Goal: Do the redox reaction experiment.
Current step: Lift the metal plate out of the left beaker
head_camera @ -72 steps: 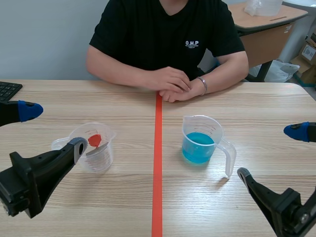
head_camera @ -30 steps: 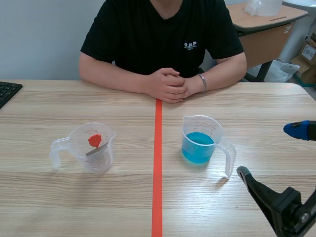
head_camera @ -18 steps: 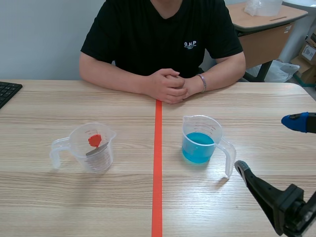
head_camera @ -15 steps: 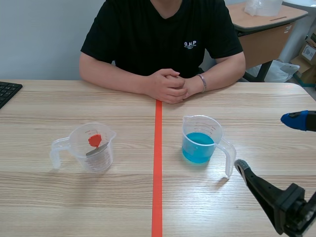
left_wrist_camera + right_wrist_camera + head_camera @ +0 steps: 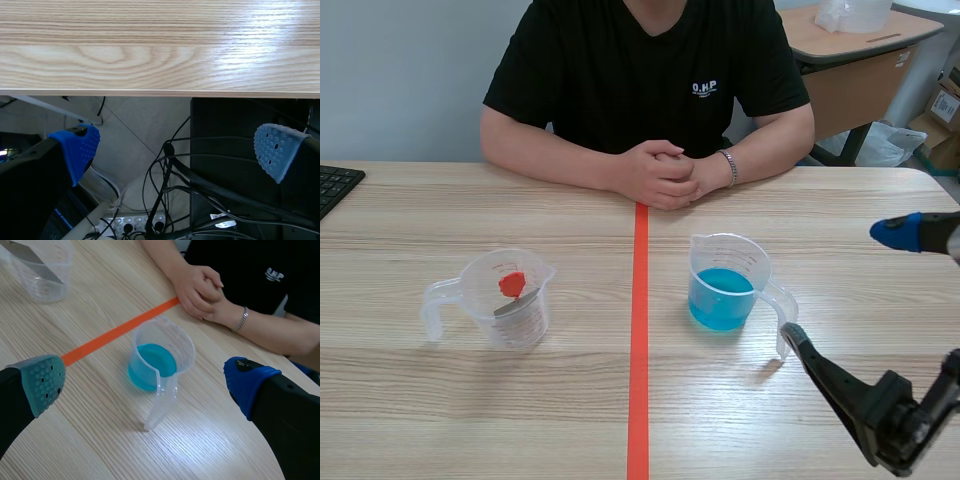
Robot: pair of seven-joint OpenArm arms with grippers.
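Fingers of the right pincer [image 5: 144, 382] stand wide apart and grip nothing. Over the last couple of seconds this pincer has crept forward, so that the jug of blue liquid [image 5: 159, 356] now sits just ahead of it, with its handle [image 5: 161, 405] pointing back into the gap between the two pads. Neither pad touches the jug in the wrist view. I judge this to be the approach to a grasp on the handle, probably ahead of a pour.

The left pincer [image 5: 176, 150] has pulled out of the scene altogether. It now hangs wide open and empty just off the near edge of the bench [image 5: 160, 50], with cables [image 5: 165, 200] on the floor beneath it.

Farther ahead of the right pincer, beyond the orange-red tape line [image 5: 638, 330], the clear jug [image 5: 510, 300] holds a red piece [image 5: 512, 283] and a grey strip [image 5: 516, 305], untouched.

Beyond both jugs a person [image 5: 665, 172] rests clasped hands on the bench. Their black shirt [image 5: 707, 88] reads "O.H.P". The scale marks on the jugs are too small to read.
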